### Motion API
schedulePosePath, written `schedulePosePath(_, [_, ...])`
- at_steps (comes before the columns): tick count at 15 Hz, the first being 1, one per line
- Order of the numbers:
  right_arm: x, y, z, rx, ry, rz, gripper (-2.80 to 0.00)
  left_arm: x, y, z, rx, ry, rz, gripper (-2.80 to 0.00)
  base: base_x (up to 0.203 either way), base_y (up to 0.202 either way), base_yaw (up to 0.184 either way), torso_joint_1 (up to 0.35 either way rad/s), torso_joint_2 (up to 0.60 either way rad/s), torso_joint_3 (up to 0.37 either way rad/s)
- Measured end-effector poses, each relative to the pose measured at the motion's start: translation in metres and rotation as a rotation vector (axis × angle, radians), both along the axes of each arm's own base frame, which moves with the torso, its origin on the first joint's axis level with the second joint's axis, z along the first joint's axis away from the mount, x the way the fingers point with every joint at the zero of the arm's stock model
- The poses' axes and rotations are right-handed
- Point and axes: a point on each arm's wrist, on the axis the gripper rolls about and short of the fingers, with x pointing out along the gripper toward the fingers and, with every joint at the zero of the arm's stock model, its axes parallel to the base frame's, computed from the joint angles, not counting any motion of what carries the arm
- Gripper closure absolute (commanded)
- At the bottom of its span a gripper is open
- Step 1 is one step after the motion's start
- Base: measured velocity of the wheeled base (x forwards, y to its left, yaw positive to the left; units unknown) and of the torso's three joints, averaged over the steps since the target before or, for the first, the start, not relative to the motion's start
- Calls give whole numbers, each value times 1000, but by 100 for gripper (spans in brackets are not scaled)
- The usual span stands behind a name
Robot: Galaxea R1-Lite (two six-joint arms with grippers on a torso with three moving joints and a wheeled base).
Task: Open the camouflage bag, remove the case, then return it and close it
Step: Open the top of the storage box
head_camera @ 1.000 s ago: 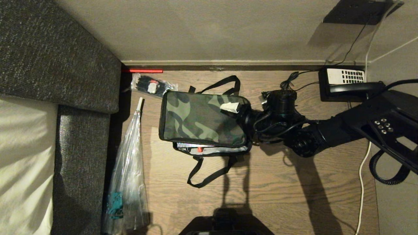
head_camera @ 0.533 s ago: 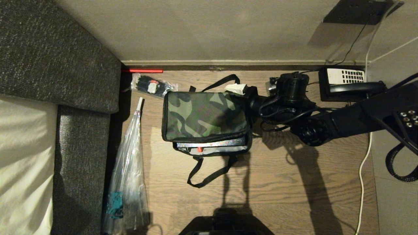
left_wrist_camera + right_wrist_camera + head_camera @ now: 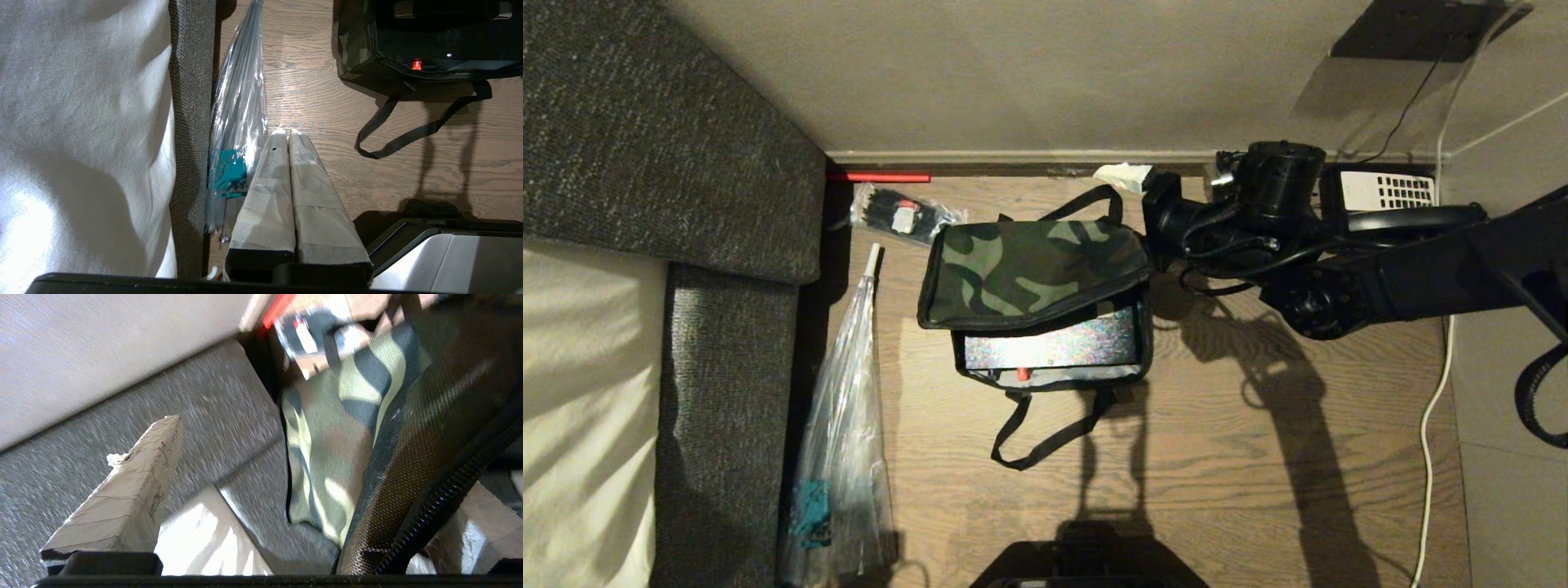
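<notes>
One bag: camouflage bag on the floor, flap raised
One case: case inside it
Two grippers: right gripper spread wide under the flap's edge; left gripper closed, empty

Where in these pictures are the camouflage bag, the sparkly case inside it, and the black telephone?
camouflage bag (image 3: 1029,269), head view, on its raised camouflage lid.
case (image 3: 1049,346), head view, on the glittery face showing under the lid.
black telephone (image 3: 1390,194), head view, on its white keypad.

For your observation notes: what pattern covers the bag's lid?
Green-and-black camouflage on the camouflage bag, clearest in the head view.
</notes>
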Motion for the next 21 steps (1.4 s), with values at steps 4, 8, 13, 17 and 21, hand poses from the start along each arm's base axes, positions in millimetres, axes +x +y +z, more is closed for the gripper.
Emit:
schedulePosePath(4, [3,-7,14,8,-58,-19,-280,0,0,0,0,0,0,0,0,0,0,0,0,0])
schedulePosePath(8, [5,-13,31,38,-170,-37,-280,0,0,0,0,0,0,0,0,0,0,0,0,0])
schedulePosePath(13, [8,-18,42,-18,-310,-71,-280,0,0,0,0,0,0,0,0,0,0,0,0,0])
schedulePosePath(17, [10,-18,20,-159,-325,-89,-280,0,0,0,0,0,0,0,0,0,0,0,0,0])
schedulePosePath(21, [-4,-24,-1,-316,-313,-85,0,0,0,0,0,0,0,0,0,0,0,0,0,0])
